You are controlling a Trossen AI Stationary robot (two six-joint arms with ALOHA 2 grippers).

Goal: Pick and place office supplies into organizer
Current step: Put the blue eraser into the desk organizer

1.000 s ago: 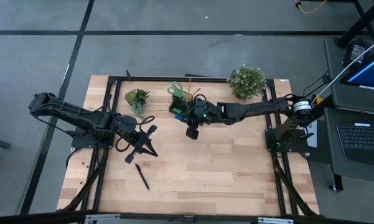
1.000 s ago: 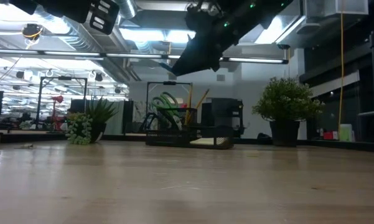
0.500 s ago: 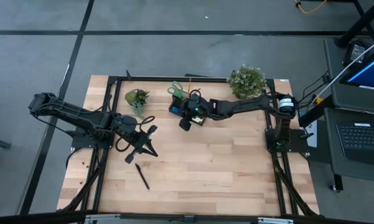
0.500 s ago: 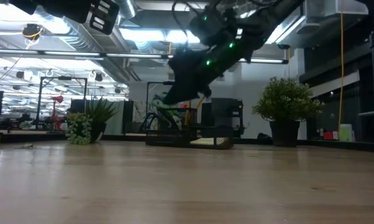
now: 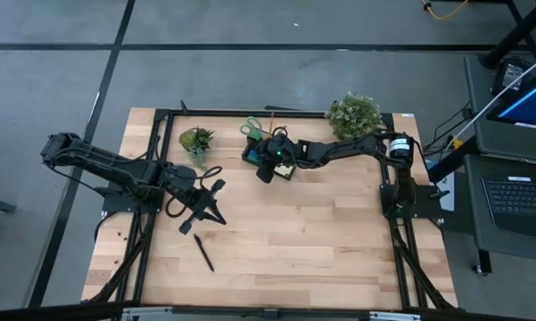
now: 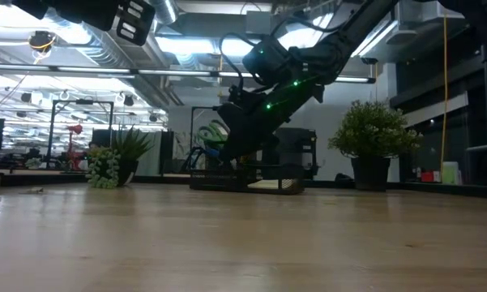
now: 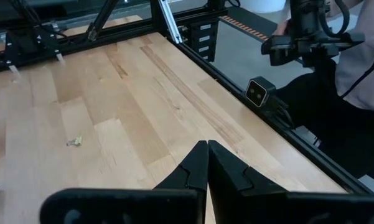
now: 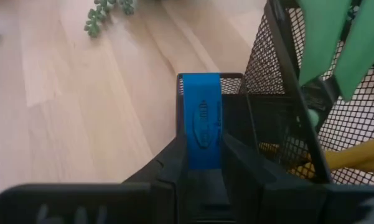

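The black mesh organizer (image 5: 273, 153) stands at the table's far middle, with green-handled scissors (image 5: 252, 129) and wooden pencils (image 8: 339, 158) upright in its cup (image 8: 280, 93). My right gripper (image 8: 201, 147) hovers at the organizer's near left side (image 6: 237, 146), shut on a small flat blue piece (image 8: 201, 106). A black pen (image 5: 203, 252) lies flat on the table at the near left. My left gripper (image 5: 218, 215) hangs shut and empty above the table's left part, a little beyond the pen, its fingertips together (image 7: 207, 158). My right gripper pinches the blue piece's two side edges (image 8: 201, 134) between its two fingers (image 8: 168, 165). The fingers slant downward toward the table's far left. The piece's far end (image 8: 200, 81) sticks out past the fingertips, beside the organizer's mesh wall and clear of the table.
A small potted plant (image 5: 196, 140) stands left of the organizer and a bushier one (image 5: 354, 116) to its right. A black metal frame (image 7: 236, 93) borders the table. A person's sleeve (image 7: 364, 56) shows beyond the table's edge. Bare wood spans the table's middle and near part.
My right gripper has come down and gone toward the table's far left, to the organizer's near left side, tipping further downward. The blue piece has stayed in its fingers.
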